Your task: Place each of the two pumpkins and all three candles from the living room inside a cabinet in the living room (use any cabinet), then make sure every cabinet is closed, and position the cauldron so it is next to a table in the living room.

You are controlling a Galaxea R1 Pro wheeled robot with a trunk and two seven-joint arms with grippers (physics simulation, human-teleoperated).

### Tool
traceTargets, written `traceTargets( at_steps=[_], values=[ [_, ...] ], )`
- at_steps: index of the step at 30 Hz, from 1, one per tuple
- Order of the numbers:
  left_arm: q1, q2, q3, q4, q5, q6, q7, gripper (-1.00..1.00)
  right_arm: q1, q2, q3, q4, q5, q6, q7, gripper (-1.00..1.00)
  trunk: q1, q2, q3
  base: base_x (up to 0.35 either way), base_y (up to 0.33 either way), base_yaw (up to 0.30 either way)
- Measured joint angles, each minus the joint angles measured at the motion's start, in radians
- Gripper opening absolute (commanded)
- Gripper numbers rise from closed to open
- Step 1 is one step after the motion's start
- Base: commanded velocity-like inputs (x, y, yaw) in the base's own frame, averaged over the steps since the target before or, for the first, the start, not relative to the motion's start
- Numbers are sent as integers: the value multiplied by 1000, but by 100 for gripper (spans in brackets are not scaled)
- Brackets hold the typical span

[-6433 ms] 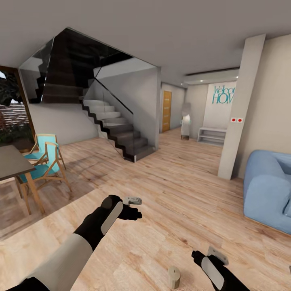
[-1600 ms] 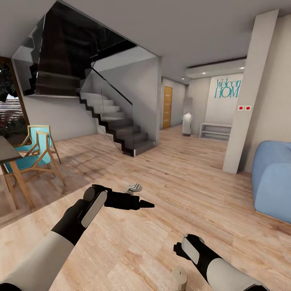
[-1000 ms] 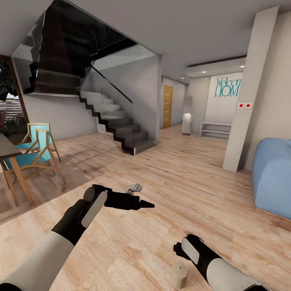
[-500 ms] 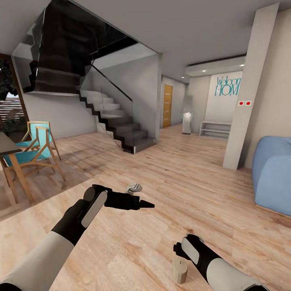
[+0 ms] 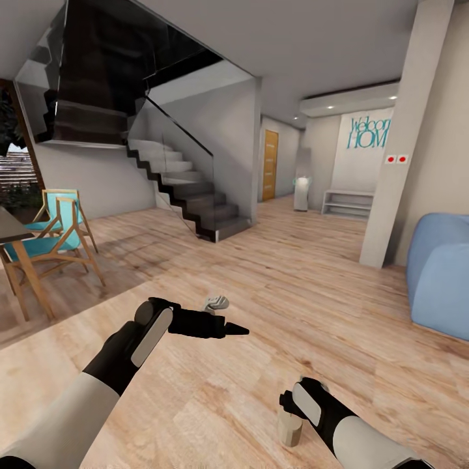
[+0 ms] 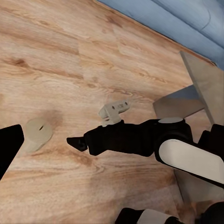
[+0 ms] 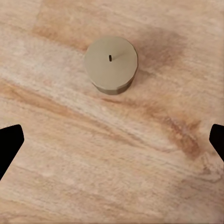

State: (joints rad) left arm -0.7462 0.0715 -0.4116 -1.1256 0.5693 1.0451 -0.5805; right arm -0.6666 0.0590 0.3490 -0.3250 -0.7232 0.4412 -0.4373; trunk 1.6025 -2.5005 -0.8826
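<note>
The light plank wooden floor (image 5: pixel 306 306) is spreading across the room, with a dark staircase with a glass balustrade (image 5: pixel 176 176) rising at the back and a pale-blue upholstered sofa (image 5: pixel 440 273) sitting at the right edge. Two turquoise wooden-framed chairs (image 5: pixel 55 238) are standing at the left beside a dark-topped dining tabletop (image 5: pixel 10 228) on wooden legs. The black left claw (image 5: pixel 218 326) is hanging out over the bare floor with its fingers spread wide apart. The right claw (image 7: pixel 112 140) is hovering directly above a small stubby tan-beige cylindrical candle (image 7: pixel 111 64), its two dark fingertips (image 7: pixel 8 142) standing wide apart at either side of the wrist view, well clear of the candle. That candle (image 5: pixel 290 426) is standing upright on the floor just beside the right wrist in the head view, and it is lying near the right arm in the left wrist view (image 6: pixel 38 134).
</note>
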Motion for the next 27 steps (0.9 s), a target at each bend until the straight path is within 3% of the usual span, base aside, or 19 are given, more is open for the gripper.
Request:
traceTargets(
  at_steps=[27],
  values=[
    [0,0,0,0,0,0,0,100,0,-1,0,-2,-1,1,3,100,12,-6,-105,0,0,0]
  ],
)
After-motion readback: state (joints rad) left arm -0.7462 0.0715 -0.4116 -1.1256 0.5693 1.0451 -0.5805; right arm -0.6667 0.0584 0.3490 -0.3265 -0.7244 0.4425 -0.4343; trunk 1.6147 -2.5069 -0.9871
